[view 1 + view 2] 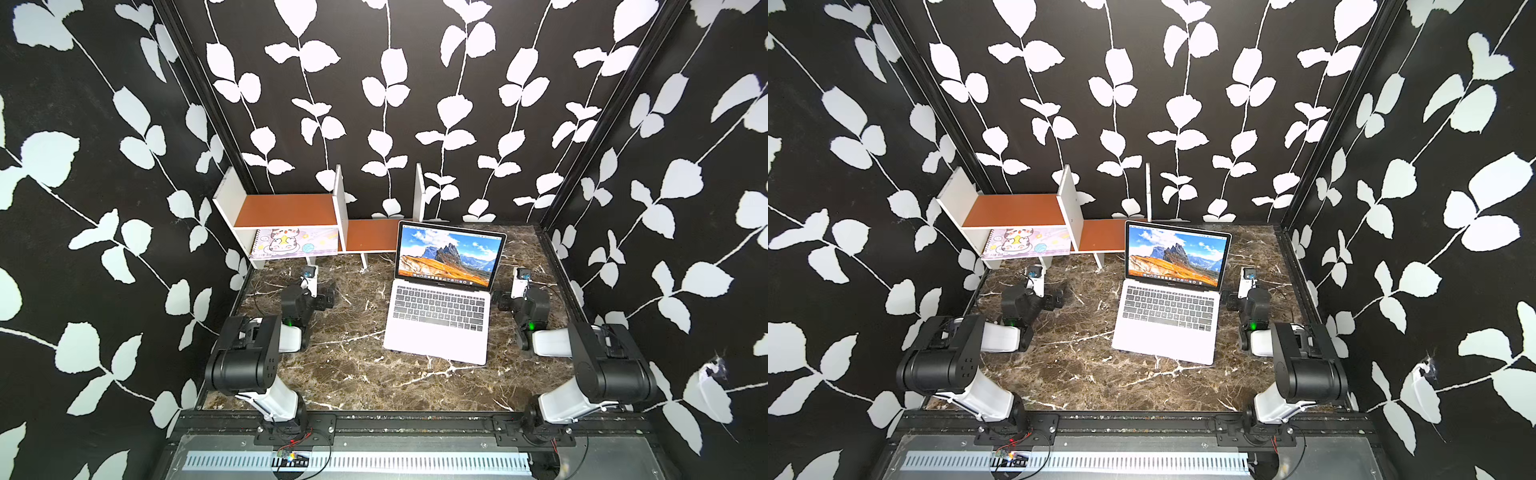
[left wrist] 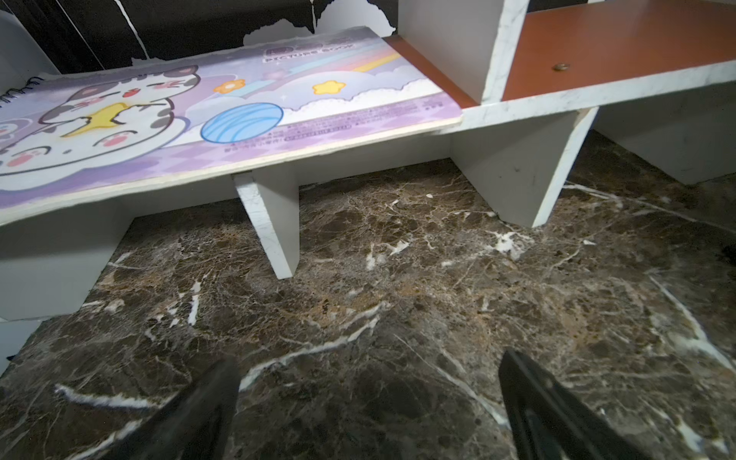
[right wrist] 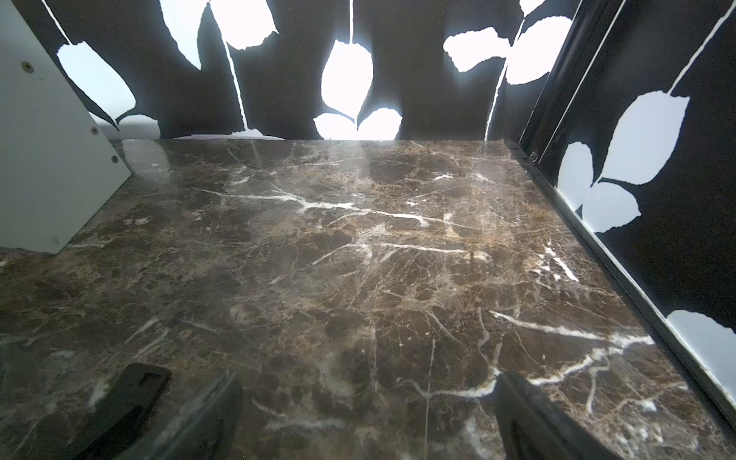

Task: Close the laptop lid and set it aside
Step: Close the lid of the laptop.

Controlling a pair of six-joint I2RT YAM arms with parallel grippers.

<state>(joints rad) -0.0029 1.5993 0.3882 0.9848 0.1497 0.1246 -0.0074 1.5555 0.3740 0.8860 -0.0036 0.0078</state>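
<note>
Well, we find the laptop (image 1: 436, 332) lying flat on the marble table (image 1: 353, 374), a little right of centre in both top views. It is turned slightly askew between the two arms, nearer the right one. Its lid (image 1: 449, 254) stands open and leans back, the lit screen showing a mountain scene. The lid's outer face is turned away from us, and the lid covers the right end of the low board of the shelf (image 1: 286, 210) behind it. On the shelf's lower left board lies a notebook (image 1: 293, 243) with a cartoon cat (its spiral edge is partly cut off in the left wrist view, and the small print on its cover is too blurred to read).

The left gripper (image 2: 368, 364) has its fingers (image 2: 215, 398) spread wide with only bare marble between them. Just the tips show, the rest being cut off by the frame edge. The right gripper (image 3: 368, 380) is likewise spread wide and empty over bare table. The laptop lies outside both wrist views.

In both top views the grippers are dark shapes at mid-frame, left and right of the laptop, largely hidden by their own wrists. We cannot tell whether the right one touches the laptop's side edge or sits just beside it. A black piece (image 3: 127, 398) close to the right gripper is blurred and cut off, and we cannot say what it is.
</note>
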